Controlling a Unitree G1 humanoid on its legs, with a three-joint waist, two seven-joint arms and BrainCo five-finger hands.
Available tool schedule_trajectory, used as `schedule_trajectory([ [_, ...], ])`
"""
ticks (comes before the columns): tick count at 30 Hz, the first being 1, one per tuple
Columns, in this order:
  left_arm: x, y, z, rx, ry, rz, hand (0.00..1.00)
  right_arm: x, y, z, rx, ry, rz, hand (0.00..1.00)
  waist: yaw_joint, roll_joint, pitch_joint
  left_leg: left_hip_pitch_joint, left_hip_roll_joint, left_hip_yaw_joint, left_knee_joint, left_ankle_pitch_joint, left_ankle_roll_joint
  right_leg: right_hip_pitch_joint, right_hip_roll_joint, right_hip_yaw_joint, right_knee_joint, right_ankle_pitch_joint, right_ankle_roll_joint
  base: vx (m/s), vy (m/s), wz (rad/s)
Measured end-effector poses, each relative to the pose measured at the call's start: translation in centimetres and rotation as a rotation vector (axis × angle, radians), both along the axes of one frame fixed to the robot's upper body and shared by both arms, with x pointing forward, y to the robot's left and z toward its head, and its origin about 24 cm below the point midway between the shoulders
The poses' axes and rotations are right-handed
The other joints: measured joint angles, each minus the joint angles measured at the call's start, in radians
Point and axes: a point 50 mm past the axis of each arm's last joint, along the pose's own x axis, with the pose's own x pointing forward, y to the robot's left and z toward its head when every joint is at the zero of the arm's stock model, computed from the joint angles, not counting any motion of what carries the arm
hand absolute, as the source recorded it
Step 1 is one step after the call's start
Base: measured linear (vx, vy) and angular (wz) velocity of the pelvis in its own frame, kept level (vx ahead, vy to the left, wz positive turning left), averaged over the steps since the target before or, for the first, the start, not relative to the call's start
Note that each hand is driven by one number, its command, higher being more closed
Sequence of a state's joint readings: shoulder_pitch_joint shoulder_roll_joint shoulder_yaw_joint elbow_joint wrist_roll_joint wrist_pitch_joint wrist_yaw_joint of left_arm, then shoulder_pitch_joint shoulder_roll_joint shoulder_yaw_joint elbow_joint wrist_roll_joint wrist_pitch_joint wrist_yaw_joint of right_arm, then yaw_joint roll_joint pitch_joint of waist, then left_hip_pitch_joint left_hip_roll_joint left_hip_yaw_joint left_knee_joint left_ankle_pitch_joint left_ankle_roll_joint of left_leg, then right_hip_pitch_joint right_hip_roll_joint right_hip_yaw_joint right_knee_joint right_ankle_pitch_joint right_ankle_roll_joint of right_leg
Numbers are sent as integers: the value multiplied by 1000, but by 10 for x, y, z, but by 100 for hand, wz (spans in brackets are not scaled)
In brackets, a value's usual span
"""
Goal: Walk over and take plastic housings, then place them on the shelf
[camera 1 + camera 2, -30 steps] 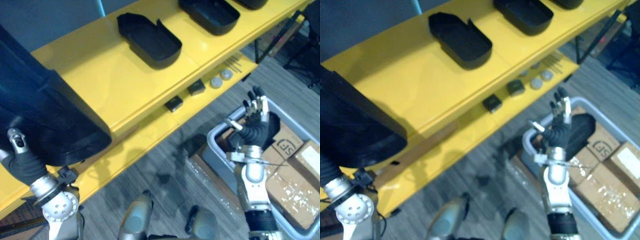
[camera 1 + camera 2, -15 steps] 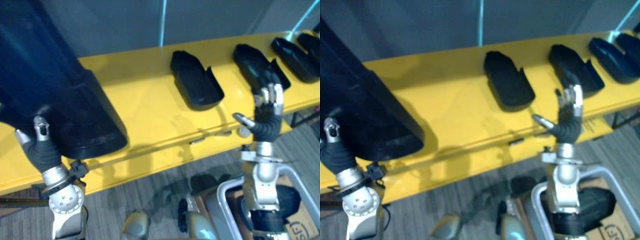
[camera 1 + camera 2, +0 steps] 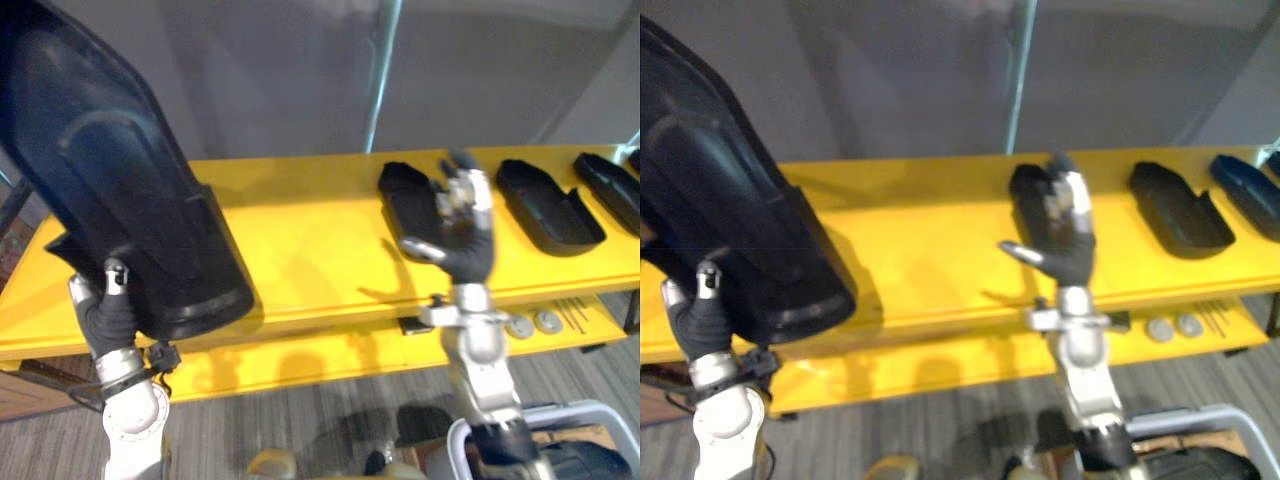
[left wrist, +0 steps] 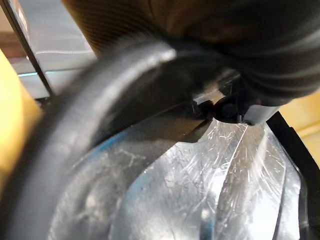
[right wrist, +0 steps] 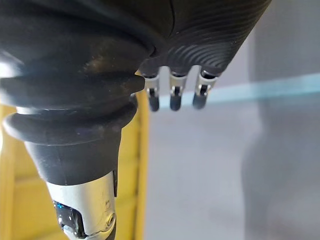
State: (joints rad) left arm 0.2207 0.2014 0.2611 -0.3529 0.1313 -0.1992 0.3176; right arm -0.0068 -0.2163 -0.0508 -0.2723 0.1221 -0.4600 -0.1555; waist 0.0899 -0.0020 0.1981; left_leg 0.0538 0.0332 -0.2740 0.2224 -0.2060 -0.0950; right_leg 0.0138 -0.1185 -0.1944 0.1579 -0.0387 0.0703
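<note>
Since a moment ago the head camera has swung up, so the yellow shelf now runs level across the left eye view with a grey wall behind it. The right hand has come up from beside the grey bin and now stands in front of the shelf. Its fingers are straight and spread, the thumb juts towards the robot's left, and it holds nothing. Just behind it a small black housing lies on the shelf, with three more housings further to the robot's right. On the lower shelf sit two round discs. The left hand carries the large black housing upright and tilted before the shelf's left end, with its thumb laid on the near face and its fingers hidden behind. The left wrist view looks into that housing's scuffed, shiny hollow from very close. In the right wrist view the fingers hang straight and bare against the grey wall, with the yellow shelf edge beside them.
</note>
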Motion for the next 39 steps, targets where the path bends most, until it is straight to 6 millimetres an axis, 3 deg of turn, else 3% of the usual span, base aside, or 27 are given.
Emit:
schedule_trajectory([
  [2,5,7,-10,8,108,-9,100,-17,-31,6,-43,-19,-145,0,-29,11,-13,-4,9,55,-22,6,4,-12,0,20,-24,17,0,-110,32,-26],
  [5,19,14,-26,-35,242,8,100,-29,-53,9,-70,-27,-255,0,-71,27,-32,-4,19,126,-33,8,13,-18,16,66,-66,55,3,-51,21,-44],
  [13,60,33,-48,-156,510,32,100,-41,-76,-17,-40,172,-286,0,-158,33,-42,3,22,236,-50,16,17,-53,23,158,-97,107,18,-1,40,-34],
  [19,72,45,-58,-199,657,80,100,-44,-78,-38,-9,286,-253,0,-177,44,-44,39,33,312,-74,16,15,-55,34,199,-96,109,16,19,26,-23],
  [29,73,74,-77,-204,922,209,100,-36,-59,-44,8,308,-139,0,-200,50,-41,48,35,367,-81,15,15,-69,35,229,-92,108,15,-8,18,-11],
  [39,71,96,-69,-150,1005,284,100,-35,-48,-41,19,303,-90,0,-212,90,-19,47,43,396,-78,15,15,-88,36,248,-68,108,16,1,8,-4],
])
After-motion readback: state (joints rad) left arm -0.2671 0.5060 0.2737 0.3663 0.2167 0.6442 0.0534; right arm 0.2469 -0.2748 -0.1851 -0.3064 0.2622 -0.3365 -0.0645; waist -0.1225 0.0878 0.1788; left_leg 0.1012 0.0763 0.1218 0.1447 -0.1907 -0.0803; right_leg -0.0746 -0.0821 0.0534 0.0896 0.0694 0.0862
